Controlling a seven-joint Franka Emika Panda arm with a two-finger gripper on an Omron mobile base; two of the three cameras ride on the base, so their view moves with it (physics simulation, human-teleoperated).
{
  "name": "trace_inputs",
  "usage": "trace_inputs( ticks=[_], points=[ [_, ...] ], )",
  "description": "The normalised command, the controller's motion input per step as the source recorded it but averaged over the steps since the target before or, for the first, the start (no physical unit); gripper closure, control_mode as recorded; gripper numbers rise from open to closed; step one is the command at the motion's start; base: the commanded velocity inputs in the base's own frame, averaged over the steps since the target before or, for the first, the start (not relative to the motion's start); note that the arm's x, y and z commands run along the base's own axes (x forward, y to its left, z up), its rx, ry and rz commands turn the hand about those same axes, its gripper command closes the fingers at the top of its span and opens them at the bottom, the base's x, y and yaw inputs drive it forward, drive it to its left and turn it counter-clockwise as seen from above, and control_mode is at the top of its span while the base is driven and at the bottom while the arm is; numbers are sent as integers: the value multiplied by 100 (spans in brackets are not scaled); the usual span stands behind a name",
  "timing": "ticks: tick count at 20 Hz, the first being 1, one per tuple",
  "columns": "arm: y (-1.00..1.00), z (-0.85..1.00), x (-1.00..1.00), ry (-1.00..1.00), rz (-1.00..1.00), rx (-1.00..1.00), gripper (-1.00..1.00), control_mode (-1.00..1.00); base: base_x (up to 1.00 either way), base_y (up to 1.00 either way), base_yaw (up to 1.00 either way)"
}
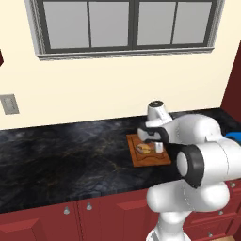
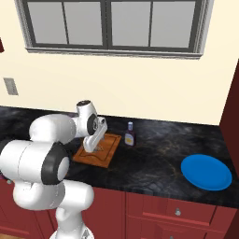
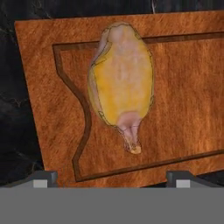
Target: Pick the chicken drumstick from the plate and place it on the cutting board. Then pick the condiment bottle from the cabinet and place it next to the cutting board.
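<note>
window [image 1: 127,23], black counter [image 1: 61,150], wall outlet [image 1: 9,104]

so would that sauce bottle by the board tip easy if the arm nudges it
Probably: the condiment bottle stands upright, tall and narrow, so a high push could topple it. It looks stiff, and on its side it would likely roll on the counter.

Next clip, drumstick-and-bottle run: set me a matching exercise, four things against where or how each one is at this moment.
Things:
1. chicken drumstick
2. plate
3. condiment bottle
4. gripper

Places or states:
A. bare, far right on the counter
B. lying on the cutting board
C. open, above the board
D. upright on the counter, just right of the board

Pairs: 1-B, 2-A, 3-D, 4-C
</note>
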Motion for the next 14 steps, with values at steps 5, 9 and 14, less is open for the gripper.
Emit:
trace_inputs(
  ticks=[5, 9, 14],
  points=[
    [-5, 56, -36, 0, 0, 3, -100, -100, 0, 0, 0],
    [-9, 58, -47, 0, 0, 5, -100, -100, 0, 0, 0],
    [-2, 62, -39, -6, 0, 7, -100, -100, 0, 0, 0]
  ],
)
